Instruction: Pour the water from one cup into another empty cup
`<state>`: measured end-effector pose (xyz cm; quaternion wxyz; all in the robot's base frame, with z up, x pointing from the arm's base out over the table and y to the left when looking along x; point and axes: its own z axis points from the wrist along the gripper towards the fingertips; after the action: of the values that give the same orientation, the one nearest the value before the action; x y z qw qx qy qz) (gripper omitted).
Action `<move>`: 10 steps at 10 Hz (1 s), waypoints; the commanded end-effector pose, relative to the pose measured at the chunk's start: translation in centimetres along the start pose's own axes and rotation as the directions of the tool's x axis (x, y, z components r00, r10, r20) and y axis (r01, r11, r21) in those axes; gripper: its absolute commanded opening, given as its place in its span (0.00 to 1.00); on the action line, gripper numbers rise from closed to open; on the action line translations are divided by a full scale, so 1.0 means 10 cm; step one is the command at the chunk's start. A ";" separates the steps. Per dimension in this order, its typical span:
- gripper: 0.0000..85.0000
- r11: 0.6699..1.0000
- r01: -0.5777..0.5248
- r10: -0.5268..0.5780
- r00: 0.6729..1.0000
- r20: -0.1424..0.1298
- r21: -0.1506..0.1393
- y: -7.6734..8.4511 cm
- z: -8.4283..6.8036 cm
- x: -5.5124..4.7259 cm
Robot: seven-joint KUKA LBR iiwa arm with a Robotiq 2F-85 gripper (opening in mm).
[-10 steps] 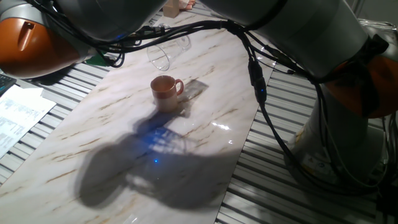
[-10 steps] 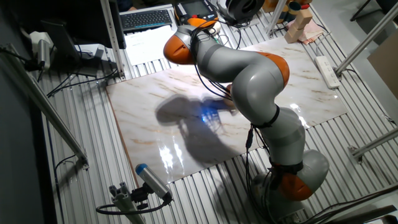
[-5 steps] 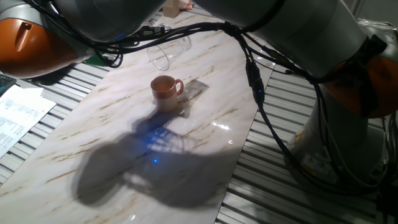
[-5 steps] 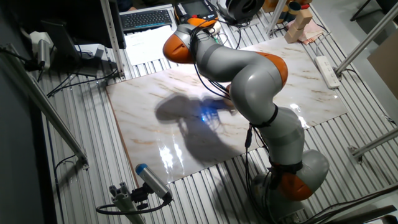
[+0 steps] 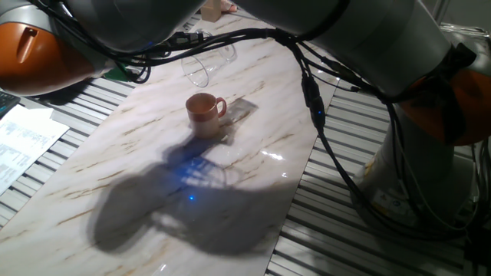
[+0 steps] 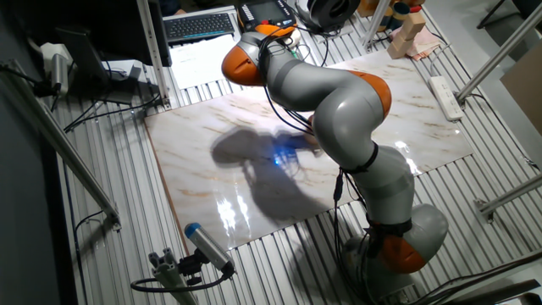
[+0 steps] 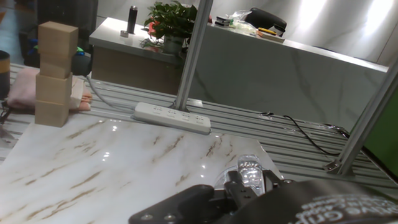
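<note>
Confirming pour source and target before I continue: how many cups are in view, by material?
transparent colourless glass mug: 1
opaque terracotta-brown ceramic mug: 1
Total: 2

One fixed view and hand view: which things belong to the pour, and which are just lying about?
For the job:
- glass mug, tilted, up near the arm
- brown mug, upright on the marble table

Lying about:
- stack of wooden blocks
- pink cloth
- power strip
- keyboard
- papers
</note>
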<state>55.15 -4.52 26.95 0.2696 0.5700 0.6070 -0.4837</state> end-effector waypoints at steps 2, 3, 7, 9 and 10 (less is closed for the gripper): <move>0.00 1.000 0.001 -0.001 1.000 0.002 -0.004 0.00 0.00 -0.01; 0.00 1.000 0.000 0.000 1.000 0.003 0.005 0.00 0.00 -0.01; 0.00 1.000 -0.001 0.001 1.000 0.006 0.011 -0.01 0.01 -0.02; 0.00 1.000 -0.001 0.001 1.000 0.005 0.013 -0.02 0.00 -0.02; 0.00 0.999 0.006 -0.006 1.000 -0.008 -0.039 -0.02 -0.01 -0.02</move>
<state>55.02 -4.53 27.20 0.2697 0.5678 0.6135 -0.4779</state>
